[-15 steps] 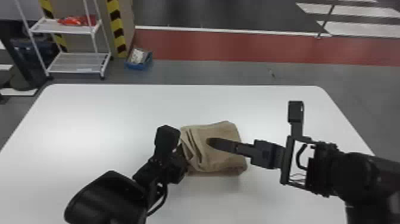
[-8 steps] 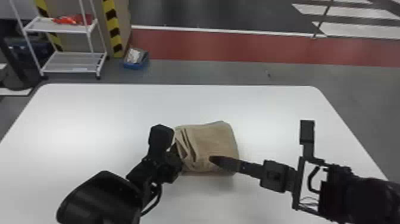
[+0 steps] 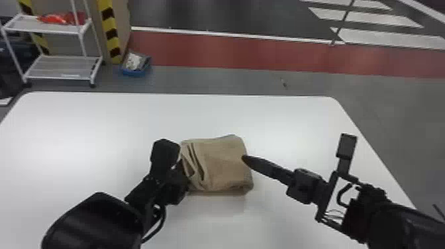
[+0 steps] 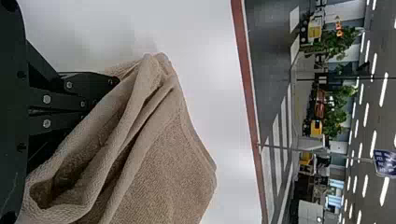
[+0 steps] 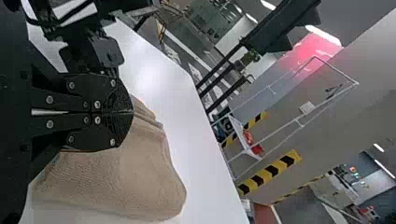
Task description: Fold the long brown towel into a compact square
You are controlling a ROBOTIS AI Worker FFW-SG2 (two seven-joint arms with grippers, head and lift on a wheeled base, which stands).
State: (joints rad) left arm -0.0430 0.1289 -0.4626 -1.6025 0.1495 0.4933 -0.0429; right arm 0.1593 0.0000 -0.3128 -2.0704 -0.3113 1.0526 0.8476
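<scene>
The brown towel (image 3: 225,162) lies folded into a small, roughly square bundle on the white table, with loose creased layers along its left side. My left gripper (image 3: 180,187) is at that left side. In the left wrist view the left gripper (image 4: 100,95) is shut on the towel (image 4: 163,172), whose folds cover part of its fingers. My right gripper (image 3: 245,158) is at the towel's right edge. The right wrist view has the right gripper (image 5: 130,112) shut, its fingers pressed together with nothing between them, in front of the towel (image 5: 126,177).
The white table (image 3: 99,116) extends around the towel, its rounded back-right corner beyond the right arm. Past the table stand a white shelf rack (image 3: 63,63) and a blue bin (image 3: 135,64) on the floor.
My right gripper has shifted from over the towel's middle to its right edge. The left gripper has stayed at the left side. The whole head view has shifted slightly.
</scene>
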